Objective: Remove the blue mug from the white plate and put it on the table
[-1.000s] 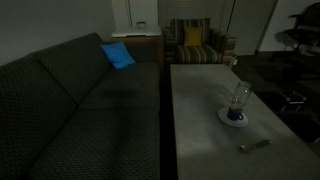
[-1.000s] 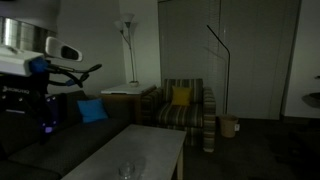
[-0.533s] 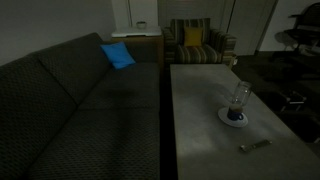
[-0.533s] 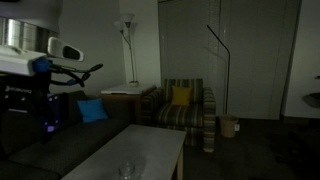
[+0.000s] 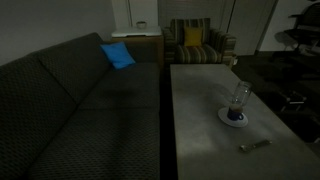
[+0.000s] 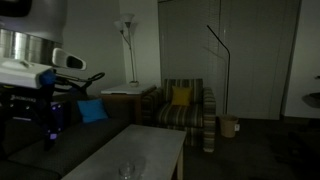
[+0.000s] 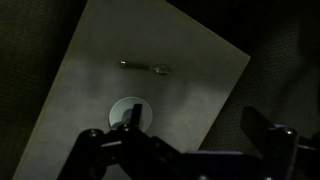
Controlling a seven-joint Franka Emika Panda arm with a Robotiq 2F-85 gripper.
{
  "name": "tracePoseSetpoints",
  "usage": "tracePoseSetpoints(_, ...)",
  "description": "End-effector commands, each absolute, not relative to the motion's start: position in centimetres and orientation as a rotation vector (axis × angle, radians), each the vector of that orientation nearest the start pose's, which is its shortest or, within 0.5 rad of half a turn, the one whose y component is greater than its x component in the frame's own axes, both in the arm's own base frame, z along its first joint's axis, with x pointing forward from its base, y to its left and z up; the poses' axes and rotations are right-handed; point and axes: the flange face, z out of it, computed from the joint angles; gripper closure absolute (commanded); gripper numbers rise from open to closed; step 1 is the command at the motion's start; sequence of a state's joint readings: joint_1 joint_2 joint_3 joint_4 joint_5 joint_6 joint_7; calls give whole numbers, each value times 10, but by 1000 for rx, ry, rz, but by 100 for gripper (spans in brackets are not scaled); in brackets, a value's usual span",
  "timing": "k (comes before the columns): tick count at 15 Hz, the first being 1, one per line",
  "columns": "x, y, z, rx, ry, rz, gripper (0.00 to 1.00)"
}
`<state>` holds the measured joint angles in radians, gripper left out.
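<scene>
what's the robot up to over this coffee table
Nothing is being held. The arm's gripper hangs open well above the table, looking down on it. The blue mug stands upright on the white plate, not yet lifted off. A thin grey spoon lies on the table beside the plate.

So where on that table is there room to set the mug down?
The table is bare along the sofa side and toward the armchair end. Crowded only near the plate, its mug and the grey spoon.
</scene>
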<state>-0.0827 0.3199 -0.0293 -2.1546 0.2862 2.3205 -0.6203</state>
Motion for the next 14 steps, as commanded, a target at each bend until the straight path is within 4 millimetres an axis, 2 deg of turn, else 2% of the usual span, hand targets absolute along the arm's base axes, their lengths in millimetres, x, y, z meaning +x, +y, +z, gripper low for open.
tracePoseSetpoints(1,569,-73,200,-2870,-430,125,0)
tracePoseSetpoints(6,591,-80,159,-2856,-369,152,0)
tracePoseSetpoints(9,602,-81,143,-2831,-338,172,0)
tracePoseSetpoints(10,604,-82,140,-2821,-336,198,0)
tracePoseSetpoints(11,595,-77,146,-2845,-357,184,0)
tracePoseSetpoints(14,601,-80,139,-2837,-347,185,0)
